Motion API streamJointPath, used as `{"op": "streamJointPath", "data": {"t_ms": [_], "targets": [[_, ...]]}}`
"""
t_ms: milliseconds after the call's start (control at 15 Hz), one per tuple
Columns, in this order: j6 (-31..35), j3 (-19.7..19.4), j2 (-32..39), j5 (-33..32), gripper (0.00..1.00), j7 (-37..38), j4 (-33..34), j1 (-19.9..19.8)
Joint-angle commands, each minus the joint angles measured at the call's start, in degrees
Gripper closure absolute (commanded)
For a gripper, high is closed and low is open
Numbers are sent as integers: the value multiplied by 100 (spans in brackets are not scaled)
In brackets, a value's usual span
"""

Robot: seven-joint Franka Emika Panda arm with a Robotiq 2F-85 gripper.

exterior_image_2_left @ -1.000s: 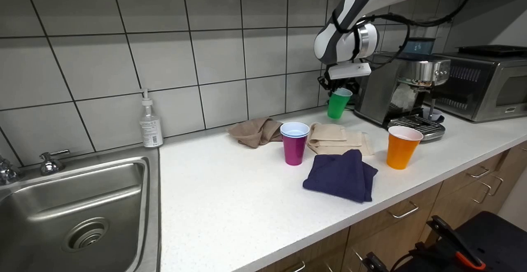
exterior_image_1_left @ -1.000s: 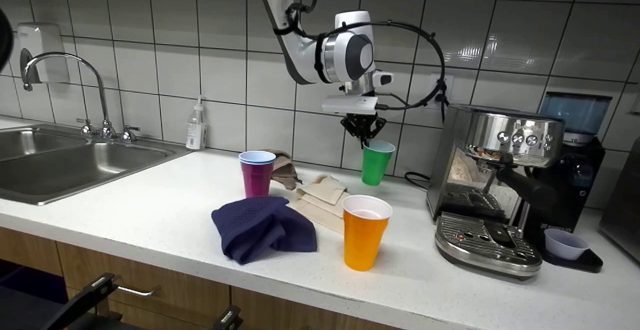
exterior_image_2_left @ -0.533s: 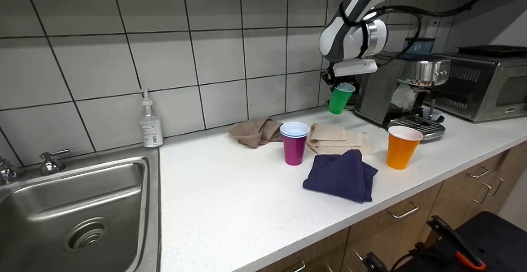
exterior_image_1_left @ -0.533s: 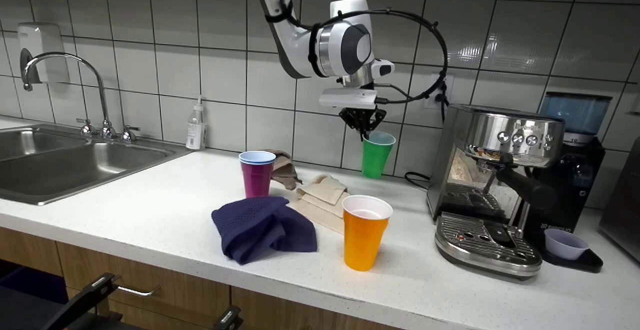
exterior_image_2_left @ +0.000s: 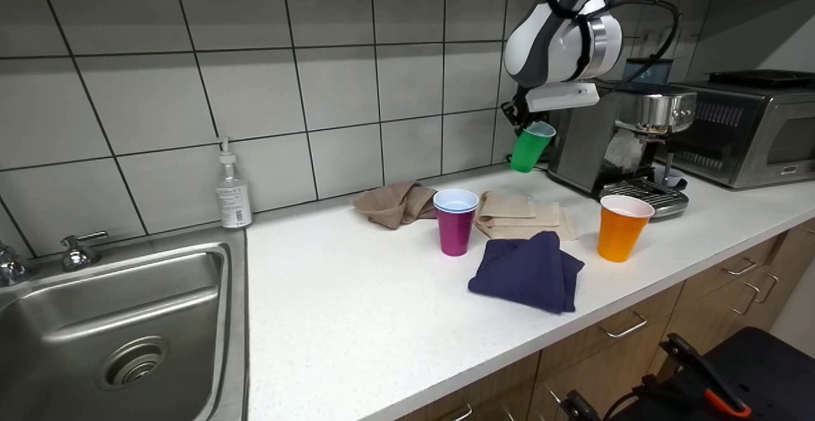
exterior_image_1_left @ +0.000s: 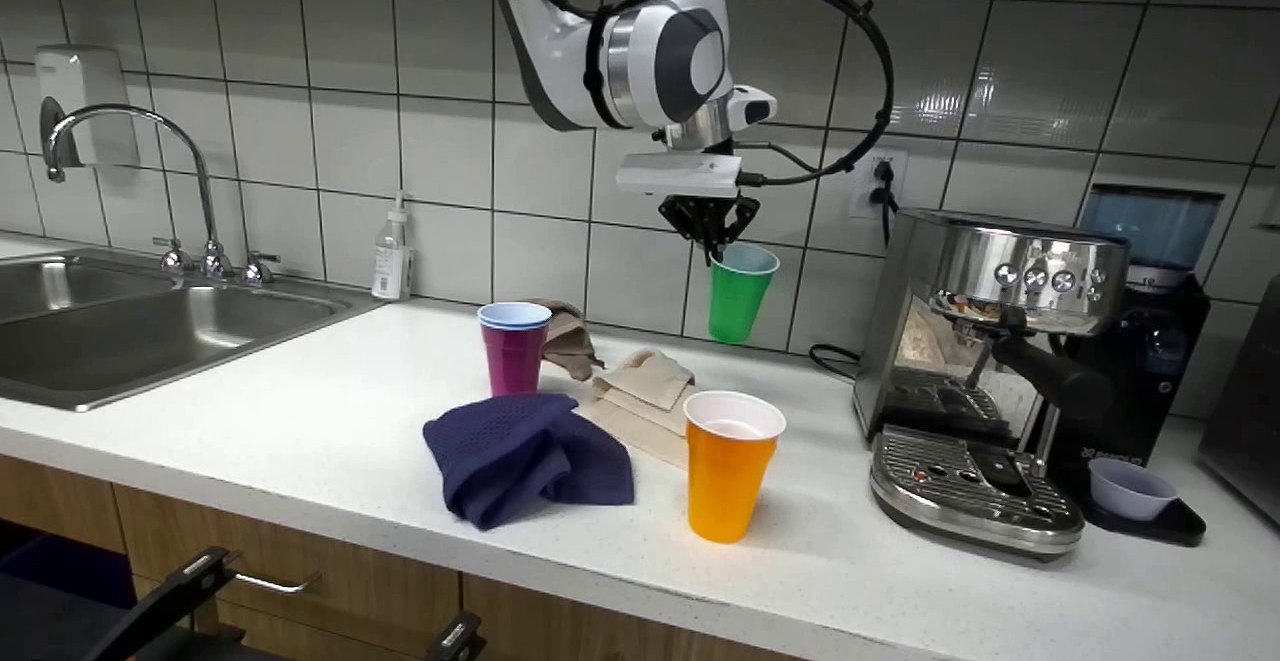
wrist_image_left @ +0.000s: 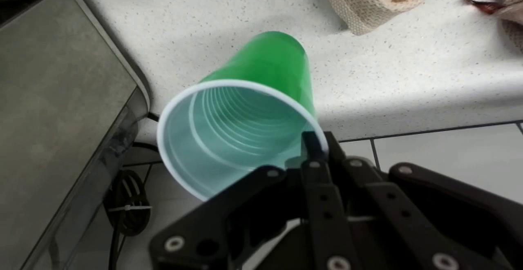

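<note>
My gripper (exterior_image_1_left: 714,251) is shut on the rim of a green cup (exterior_image_1_left: 738,299) with a pale inside. One fingertip is inside the cup and one outside, as the wrist view shows at the gripper (wrist_image_left: 324,145). The cup (wrist_image_left: 269,63) hangs tilted, with its mouth toward the wrist camera. In an exterior view the gripper (exterior_image_2_left: 521,127) holds the cup (exterior_image_2_left: 531,151) above the white counter near the tiled wall, left of the coffee machine (exterior_image_2_left: 582,147). The cup looks empty inside.
An orange cup (exterior_image_1_left: 728,486) stands near the counter's front. A magenta cup (exterior_image_1_left: 513,361) with blue-rimmed cups inside stands farther left. Navy (exterior_image_1_left: 535,456), beige (exterior_image_1_left: 640,391) and brown (exterior_image_2_left: 398,204) cloths lie about. A soap bottle (exterior_image_2_left: 233,201) stands beside the sink (exterior_image_2_left: 237,332).
The gripper has risen with the green cup in its grip, and the cup has gone from just at the counter to higher above it. It has also shifted slightly sideways. The other objects have not moved.
</note>
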Motion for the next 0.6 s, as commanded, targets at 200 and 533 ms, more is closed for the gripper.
{"op": "streamJointPath", "data": {"t_ms": [200,533], "targets": [[347,283,-925,17,99,-348,-1034,41],[350,561,-1379,80,99,-617,-1423,60]]}}
